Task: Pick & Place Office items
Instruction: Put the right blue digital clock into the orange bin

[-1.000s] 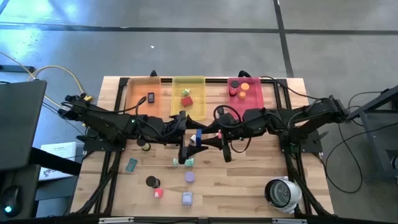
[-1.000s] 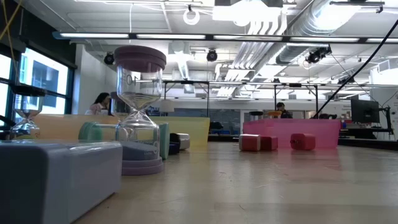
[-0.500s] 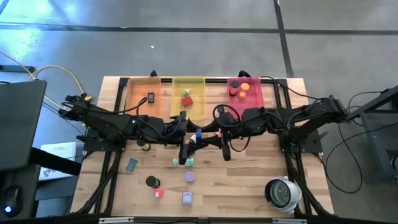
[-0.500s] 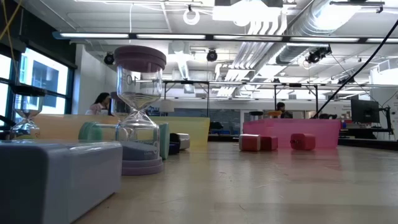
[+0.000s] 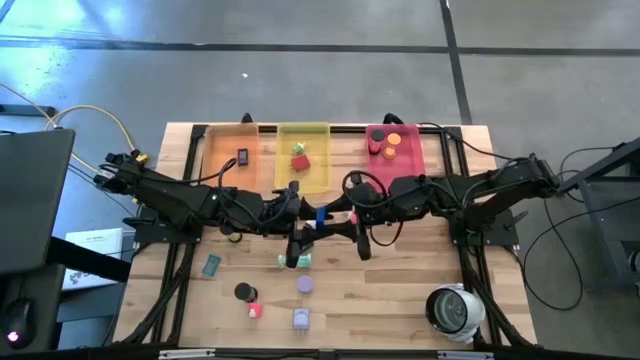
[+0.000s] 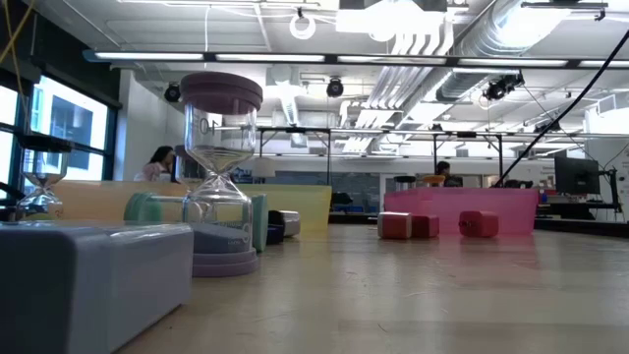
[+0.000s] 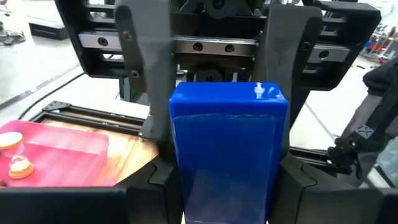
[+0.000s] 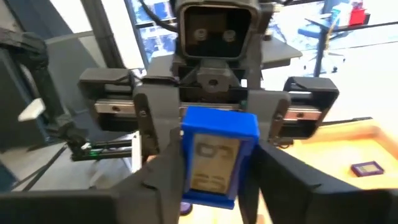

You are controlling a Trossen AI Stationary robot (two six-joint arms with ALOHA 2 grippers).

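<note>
Above the middle of the wooden table (image 5: 400,270), the left hand (image 5: 308,222) and right hand (image 5: 335,222) meet. Both pinch one glossy blue rectangular block (image 7: 228,149), fingers (image 7: 148,68) pressed against its sides.

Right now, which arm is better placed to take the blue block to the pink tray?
Right, probably: the left gripper and right gripper both meet at the blue block, and the pink tray lies on the right arm's side.

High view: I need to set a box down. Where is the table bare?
Bare: wood between lavender cube and white device. Crowded: centre, where left gripper and right gripper meet on a blue block; black disc and others left of the cube.
</note>
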